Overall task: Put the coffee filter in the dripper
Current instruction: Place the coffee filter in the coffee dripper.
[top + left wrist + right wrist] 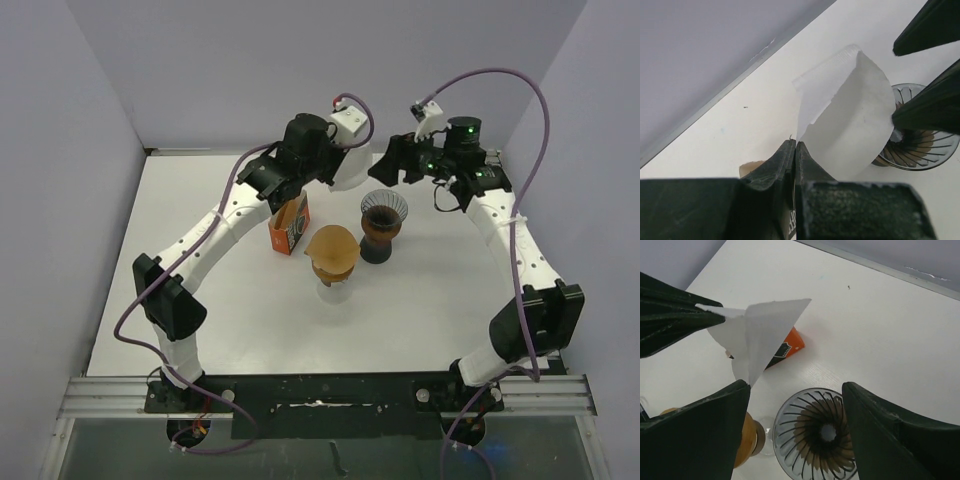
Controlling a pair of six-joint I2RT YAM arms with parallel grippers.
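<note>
Left hand (795, 145) pinches the coffee filter (850, 115) by its edge, hanging around 11 o'clock from the dripper (822, 432). Right hand (795, 390) is spread wide just above that dripper.

Open air above the dripper (384, 208); orange box (290, 226) and amber vessel (333, 258) stand close on its left

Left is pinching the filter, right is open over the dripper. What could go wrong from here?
The left gripper pinches the filter by one edge and it hangs half-folded, so it may land crooked in the dripper. The open right gripper sits just above the dripper; its fingers could snag the filter.
</note>
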